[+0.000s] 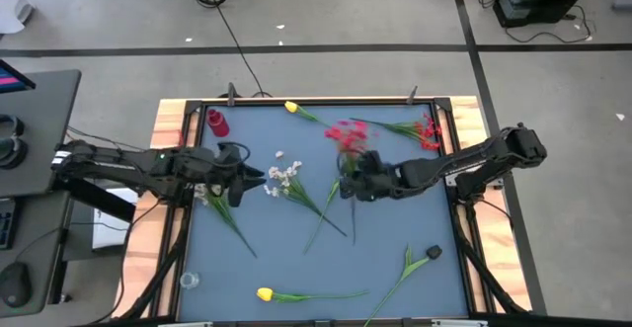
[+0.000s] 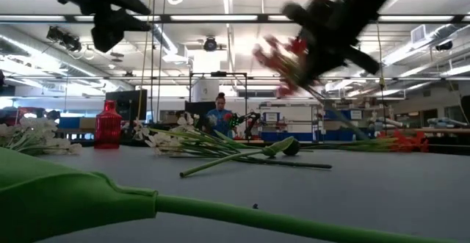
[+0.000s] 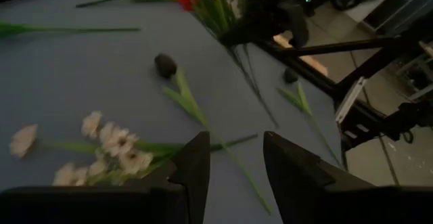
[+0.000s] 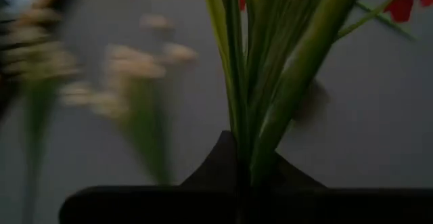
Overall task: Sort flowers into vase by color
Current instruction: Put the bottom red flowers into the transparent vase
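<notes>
Beyond the table (image 2: 411,199), the low view shows right tool (image 1: 348,186) lifting its clenched red spray (image 1: 346,135).

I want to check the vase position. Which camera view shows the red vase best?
The high view: the red vase stands at the table's far-left corner. The low view shows it upright, far back. Neither wrist view shows it.

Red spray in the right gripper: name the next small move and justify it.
Probably carry it toward the vase. The right gripper is shut on the red spray, lifted off the table in the low view, while the vase stands at the far left corner, with no stems in it.
</notes>
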Robot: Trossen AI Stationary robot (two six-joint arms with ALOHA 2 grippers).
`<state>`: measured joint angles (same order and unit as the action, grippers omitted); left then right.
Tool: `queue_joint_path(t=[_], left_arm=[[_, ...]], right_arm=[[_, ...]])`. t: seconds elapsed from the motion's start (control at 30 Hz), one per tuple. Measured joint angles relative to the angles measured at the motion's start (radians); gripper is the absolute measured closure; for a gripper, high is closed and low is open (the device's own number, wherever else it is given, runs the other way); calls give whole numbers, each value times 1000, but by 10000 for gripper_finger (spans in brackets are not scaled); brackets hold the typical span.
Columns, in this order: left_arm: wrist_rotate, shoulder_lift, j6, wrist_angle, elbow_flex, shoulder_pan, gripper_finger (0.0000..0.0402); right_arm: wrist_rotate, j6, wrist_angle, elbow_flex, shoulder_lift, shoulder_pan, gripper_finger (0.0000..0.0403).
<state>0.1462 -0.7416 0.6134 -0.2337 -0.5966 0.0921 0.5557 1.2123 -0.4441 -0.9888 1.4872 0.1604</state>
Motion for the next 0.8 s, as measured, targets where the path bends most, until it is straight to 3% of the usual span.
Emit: queue_joint_path(t=[0.2,0.37,0.5,0.8], left_arm=[[-38,-114,-59,182,1,0,257],[-59,-197,-86,338,1,2,257],[-58,-244,-103,429,1,1,252],[-55,-343,-160,633,1,-10,155]], right_arm=[[-70,-410,387,-28,1,-52,390],[-215,-637,651,-28,1,-94,390],[-368,-800,752,-28,1,-127,389],[-586,-949,883,-28,1,-182,381]])
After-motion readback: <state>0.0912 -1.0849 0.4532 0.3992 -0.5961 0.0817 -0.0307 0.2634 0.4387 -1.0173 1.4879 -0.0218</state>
